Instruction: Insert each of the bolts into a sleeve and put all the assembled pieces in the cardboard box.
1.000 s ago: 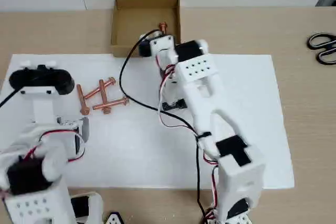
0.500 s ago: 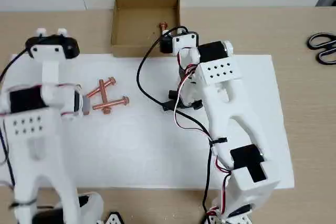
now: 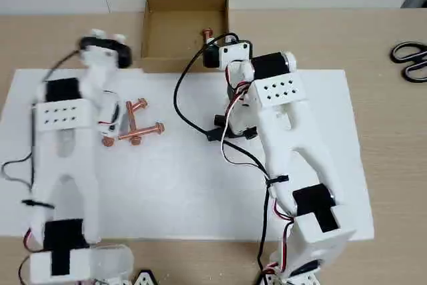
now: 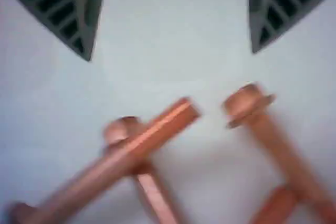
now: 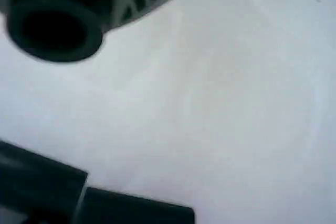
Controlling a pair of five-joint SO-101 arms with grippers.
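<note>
Over the table, high view: logging cardboard box (image 3: 152, 48) just past the far edge of white sheet (image 3: 200, 191), holding one copper piece (image 3: 207, 33) against the wall nearest right arm (image 3: 277, 95); logging loose bolts (image 3: 141, 127) lying crossed in a small heap on the sheet, short of the box; noting left arm (image 3: 63, 115) standing partly over that heap and hiding one side of it; noting right gripper (image 3: 230, 130) low over bare sheet, to the right of the heap, its grip not to be told; noting black cable (image 3: 179, 101) looping beside the heap, and scissors (image 3: 410, 58) well apart on table (image 3: 373, 31). Left wrist view: recording left gripper (image 4: 170, 53) hanging wide open above the heap, gripping nothing; recording upper bolt (image 4: 142, 140) lying slantwise across a second one, and flanged bolt (image 4: 262, 124) just beside its end, not touching. Right wrist view: recording dark round hollow part (image 5: 52, 30) over the sheet, sleeve or gripper piece not to be told apart. Judging the step as picking a bolt from the heap, one piece already boxed; judging the next move as calling for lowering and centring on a single shank, most likely the upper or the flanged one; flagging the crossed pieces as likely to be dragged along.
</note>
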